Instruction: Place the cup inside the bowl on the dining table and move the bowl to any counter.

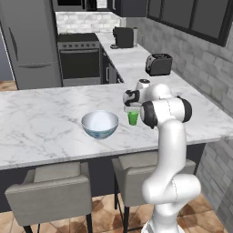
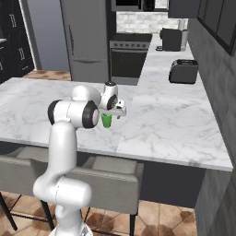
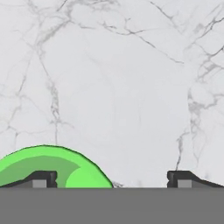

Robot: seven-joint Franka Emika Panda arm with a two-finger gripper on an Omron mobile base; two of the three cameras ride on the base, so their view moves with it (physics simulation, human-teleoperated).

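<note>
Well, the long marble table (image 1: 41,123) takes up most of what I can see, its padded chairs (image 1: 50,191) tucked under the near edge so the arm reaches over their backs. Beyond it, the counter (image 1: 132,61) runs along the brick wall over dark cabinets, with a toaster (image 1: 158,64) and a coffee machine (image 1: 124,37) on it — that is the sort of worktop where the bowl must end up, and there looks to be bare marble between the appliances.

The white arm (image 1: 170,150) stands at the table edge and folds forward, its hand turned straight down, which suits a grasp from above on something small and upright.

The bowl (image 1: 99,124) sits on the table near the front edge, open side up and with nothing in it, so the first half of the job is not yet done. The cup (image 1: 133,118) stands upright on the marble just beside the bowl, apart from it, right under the hand.

The pincer (image 1: 132,109) hangs just over the cup with its fingers spread wide. In the hand view the green rim (image 3: 52,168) lies off toward one fingertip (image 3: 41,178) rather than midway — I'd judge the hand needn't shift across before it drops and closes on the rim, one finger inside the cup and the other outside.
</note>
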